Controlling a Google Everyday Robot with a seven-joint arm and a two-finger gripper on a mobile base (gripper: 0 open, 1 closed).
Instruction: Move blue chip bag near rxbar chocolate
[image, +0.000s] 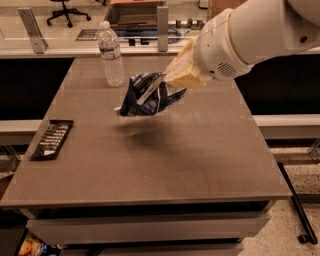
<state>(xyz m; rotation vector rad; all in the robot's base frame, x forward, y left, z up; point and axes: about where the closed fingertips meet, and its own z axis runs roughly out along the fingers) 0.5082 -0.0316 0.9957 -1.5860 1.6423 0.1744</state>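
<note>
One view on record: camera view, looking across the table (210, 160) from its near edge.
Gripper: the gripper (164, 91) hangs above the table, well to the right of the rxbar chocolate (51, 139) and farther back. It is clenched on the right end of the blue chip bag (142, 97).
Blue chip bag: held clear of the surface with a shadow beneath it, right of the rxbar chocolate, farther back and well apart from it.
Rxbar chocolate: lies flat by the table's left edge, nothing touching it.
Water bottle: the water bottle (112, 54) stands upright behind and to the right of the rxbar chocolate, farther back than the bag.
Step in hand (judged): carrying the bag toward the bar; placement not yet done.
How to do it well (judged): travel left and nearer, clear of the surface. Set down just beside the bar, not on it, and inside the table edge. Release only once the bag rests.
Materials: the bag is crinkled dark-blue foil with white patches, puffy, and likely to slump on release. The bar wrapper is flat, black and narrow, with rows of white text. The bottle is clear plastic. The tabletop is smooth, grey-brown and faintly glossy.
</note>
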